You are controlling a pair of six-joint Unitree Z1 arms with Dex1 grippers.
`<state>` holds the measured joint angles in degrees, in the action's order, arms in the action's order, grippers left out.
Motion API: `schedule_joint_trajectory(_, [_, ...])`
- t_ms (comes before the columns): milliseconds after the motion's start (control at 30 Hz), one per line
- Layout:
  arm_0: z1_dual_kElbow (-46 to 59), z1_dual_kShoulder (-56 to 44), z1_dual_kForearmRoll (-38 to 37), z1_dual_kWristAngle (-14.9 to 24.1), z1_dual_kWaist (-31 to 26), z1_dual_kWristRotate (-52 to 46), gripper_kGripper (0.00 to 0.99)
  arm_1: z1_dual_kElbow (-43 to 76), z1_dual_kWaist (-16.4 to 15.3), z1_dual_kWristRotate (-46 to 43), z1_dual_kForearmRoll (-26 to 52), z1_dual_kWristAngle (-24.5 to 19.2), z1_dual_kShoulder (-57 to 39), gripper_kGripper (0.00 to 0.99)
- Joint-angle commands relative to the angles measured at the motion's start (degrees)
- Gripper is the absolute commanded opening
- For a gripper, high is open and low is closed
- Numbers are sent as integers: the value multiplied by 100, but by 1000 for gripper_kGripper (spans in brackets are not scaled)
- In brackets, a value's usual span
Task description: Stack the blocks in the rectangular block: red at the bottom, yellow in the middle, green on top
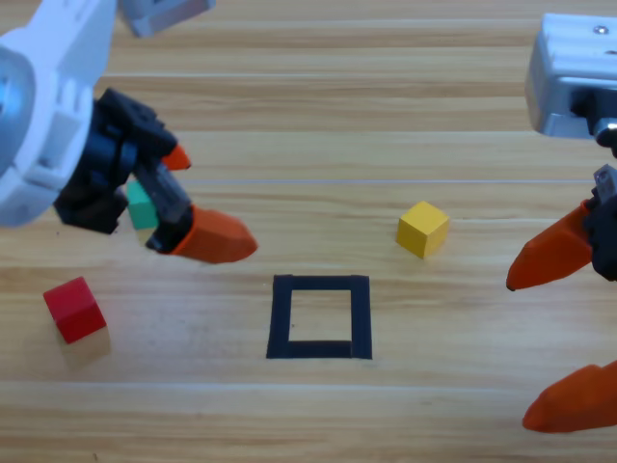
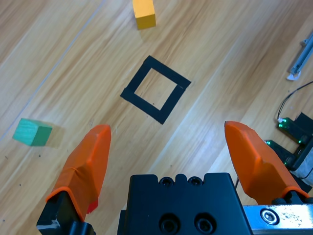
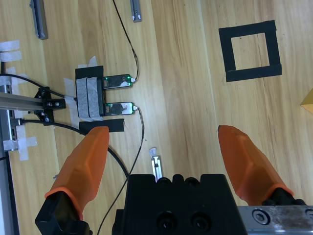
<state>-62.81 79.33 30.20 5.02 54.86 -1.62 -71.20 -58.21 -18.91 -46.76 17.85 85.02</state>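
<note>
The red cube [image 1: 74, 309] sits at the left on the table. Partly hidden behind my left gripper [image 1: 219, 203] is the green cube [image 1: 142, 204]; the gripper hangs open above it with nothing between its jaws. The yellow cube [image 1: 422, 229] lies right of centre, beyond the black tape square [image 1: 281, 316]. The left wrist view shows the green cube [image 2: 32, 132] to the left of my open gripper [image 2: 167, 128], with the tape square [image 2: 135, 76] and yellow cube [image 2: 144, 13] ahead. My right gripper [image 1: 521, 352] waits open at the right edge. Its wrist view shows that gripper [image 3: 162, 129] empty, with the square [image 3: 247, 30] far off.
On the table, the right wrist view shows taped circuit boards [image 3: 105, 98] with black cables and a metal rail [image 3: 19, 100]. A board with green lights [image 2: 293, 127] shows at the right of the left wrist view.
</note>
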Motion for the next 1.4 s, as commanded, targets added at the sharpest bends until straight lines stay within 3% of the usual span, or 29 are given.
schedule_joint_trajectory(33, [172,-181,83,113,130,-84,990,203,-182,-42,53,43,138,980])
schedule_joint_trajectory(233, [190,-146,100,157,130,-119,990,299,-182,2,53,-45,-29,980])
schedule_joint_trajectory(367, [207,-155,162,192,130,-137,990,335,-121,635,176,-387,-231,980])
schedule_joint_trajectory(500, [234,-146,162,297,122,-251,990,361,187,1847,510,-1152,-170,980])
schedule_joint_trajectory(667, [155,-251,381,1238,-274,-1789,990,203,266,3201,756,-2971,481,979])
schedule_joint_trajectory(733, [164,-313,434,1361,-564,-2404,990,62,319,3456,747,-3297,823,979])
schedule_joint_trajectory(800, [120,-313,724,1361,-907,-3222,985,-96,424,3720,747,-3402,1131,979])
schedule_joint_trajectory(900, [58,-172,1164,1378,-1249,-4206,985,-808,494,3834,158,-3384,1685,980])
schedule_joint_trajectory(1133, [-3,118,1937,1343,-1689,-5885,983,-2495,890,4871,-932,-3349,3038,982])
schedule_joint_trajectory(1233, [-109,478,2166,1326,-1768,-6307,980,-3014,1048,5354,-1222,-3103,3583,985])
schedule_joint_trajectory(1333, [-170,944,2280,1159,-1891,-6544,979,-3067,1312,5644,-1187,-2391,3873,988])
schedule_joint_trajectory(1400, [-162,1172,2280,983,-2023,-6553,973,-3155,1329,6031,-1169,-2295,3987,988])
